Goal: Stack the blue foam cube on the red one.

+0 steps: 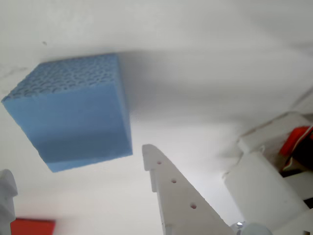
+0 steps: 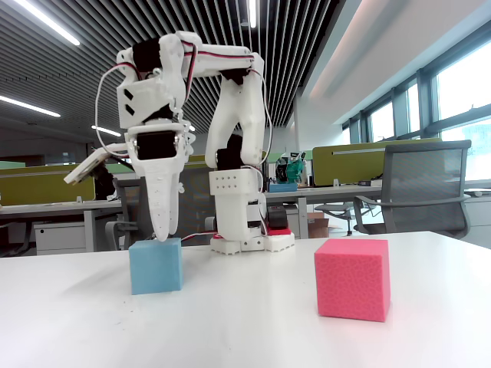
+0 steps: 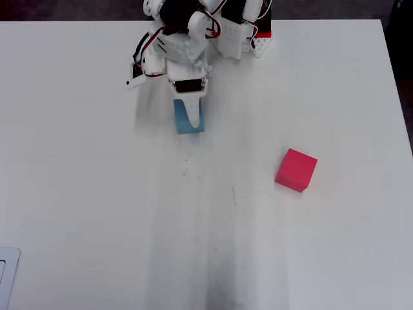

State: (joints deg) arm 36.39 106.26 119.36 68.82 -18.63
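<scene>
The blue foam cube (image 2: 156,266) sits on the white table in front of the arm's base; it also shows in the overhead view (image 3: 183,120) and fills the upper left of the wrist view (image 1: 73,115). My gripper (image 2: 116,207) is open just above it: the long fixed finger (image 3: 193,110) points down over the cube's top, and the other jaw is swung wide to the left. It holds nothing. The red foam cube (image 2: 351,278) stands apart to the right, also in the overhead view (image 3: 296,170). Part of it shows at the lower left edge of the wrist view.
The arm's white base (image 2: 244,222) stands behind the blue cube at the table's far edge (image 3: 213,22). Bare white table (image 3: 161,226) spreads between and in front of the cubes. A white object (image 3: 8,278) sits at the near left corner.
</scene>
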